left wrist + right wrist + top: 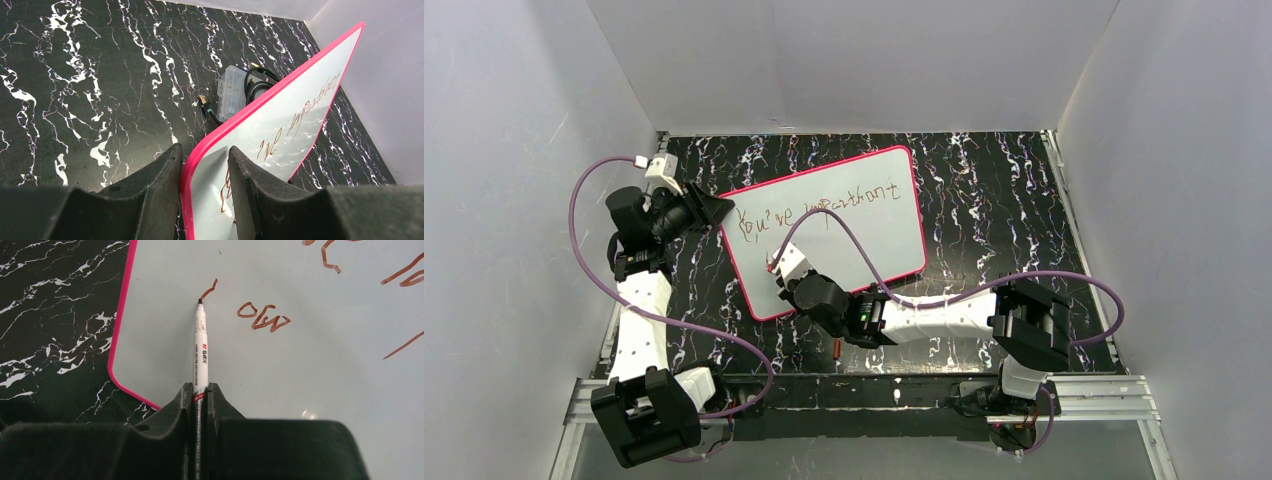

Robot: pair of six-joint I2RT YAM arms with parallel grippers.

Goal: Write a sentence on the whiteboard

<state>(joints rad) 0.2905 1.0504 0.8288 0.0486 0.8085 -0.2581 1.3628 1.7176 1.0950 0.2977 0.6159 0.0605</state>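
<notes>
The whiteboard has a pink-red rim and lies slanted on the black marbled table. The sentence runs along its far edge in reddish-brown lettering. My left gripper is shut on the board's far left corner; in the left wrist view its fingers straddle the rim and the board looks tilted up. My right gripper is shut on a white marker. The marker tip touches the board at the end of a short stroke, left of the small letters.
A clear plastic box with a black cable lies on the table beyond the board's raised edge. A small red object lies near the table's front edge. White walls close in the table on three sides.
</notes>
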